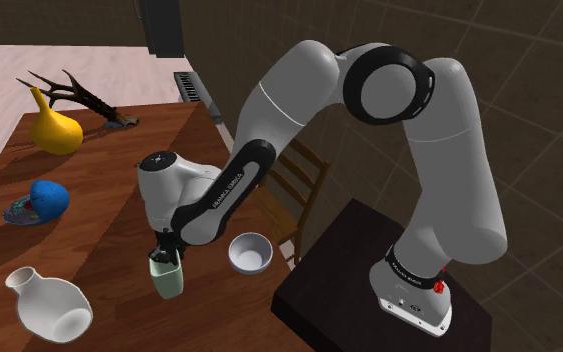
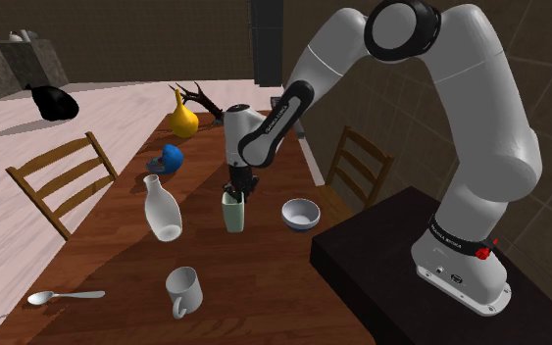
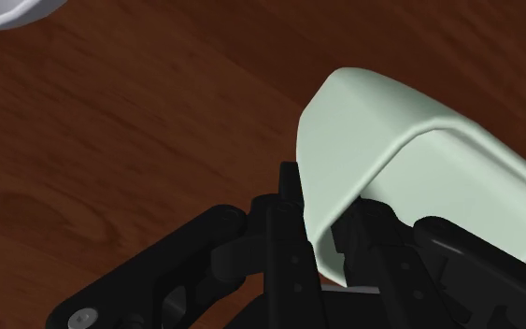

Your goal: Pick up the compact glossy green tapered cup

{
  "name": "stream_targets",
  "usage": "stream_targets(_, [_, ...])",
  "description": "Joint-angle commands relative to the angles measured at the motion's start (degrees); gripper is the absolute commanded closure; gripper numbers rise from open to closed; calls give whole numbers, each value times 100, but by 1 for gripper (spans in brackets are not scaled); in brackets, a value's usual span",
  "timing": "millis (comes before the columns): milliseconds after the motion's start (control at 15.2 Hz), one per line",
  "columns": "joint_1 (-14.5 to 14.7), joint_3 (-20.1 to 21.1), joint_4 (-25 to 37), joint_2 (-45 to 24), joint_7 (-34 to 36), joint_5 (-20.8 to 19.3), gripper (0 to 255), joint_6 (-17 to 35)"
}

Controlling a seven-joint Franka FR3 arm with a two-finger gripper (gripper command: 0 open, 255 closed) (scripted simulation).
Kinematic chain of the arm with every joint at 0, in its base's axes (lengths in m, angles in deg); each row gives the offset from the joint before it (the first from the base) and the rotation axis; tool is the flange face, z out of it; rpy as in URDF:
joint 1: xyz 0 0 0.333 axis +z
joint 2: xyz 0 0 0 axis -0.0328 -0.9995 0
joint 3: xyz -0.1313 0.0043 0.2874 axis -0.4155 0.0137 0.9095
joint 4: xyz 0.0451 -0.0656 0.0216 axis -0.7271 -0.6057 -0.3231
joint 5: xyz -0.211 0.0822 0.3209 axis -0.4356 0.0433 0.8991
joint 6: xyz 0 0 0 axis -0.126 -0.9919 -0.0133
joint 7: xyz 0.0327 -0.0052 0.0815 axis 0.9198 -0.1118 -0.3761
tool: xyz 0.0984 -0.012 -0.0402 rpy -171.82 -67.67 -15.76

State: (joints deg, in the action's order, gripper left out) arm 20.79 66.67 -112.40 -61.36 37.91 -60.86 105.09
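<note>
**Hand clamped on cup wall, cup at near edge of worktop**

Cup (image 1: 167,278): pale mint green with a soft sheen and no handle. Its walls narrow toward the base. From the wrist view the mouth is a rounded square rather than a circle, the wall is thin, and the inside is the same pale green. It stands upright. I cannot tell whether its base touches the wood.

Position: on the brown wooden worktop (image 1: 99,240), near the edge on the stand's side. It sits between a white round-bellied vase (image 1: 49,303) on the shoulder view's left and a white bowl (image 1: 250,253) on the right, apart from both.

Hand (image 1: 165,250): points straight down over the cup's mouth. In the wrist view the black fingers (image 3: 289,201) are drawn close together with one side of the cup's wall between them. One finger is outside the wall and the other inside the cup, and both press against it.

Elsewhere on the worktop, well apart from the cup:
- a yellow gourd-shaped vase (image 1: 54,127)
- dark antlers (image 1: 79,95)
- a blue rounded object (image 1: 47,198)
- a white mug (image 2: 182,291)
- a spoon (image 2: 63,295)

Wooden chairs (image 2: 63,176) stand at the sides.
</note>
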Motion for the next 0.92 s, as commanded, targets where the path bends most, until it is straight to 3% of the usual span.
stream_targets(0, [-39, 46, -43, 140, -31, 45, 255, -97])
stream_targets(858, [-207, 271, -113, 803, -196, 312, 255, -678])
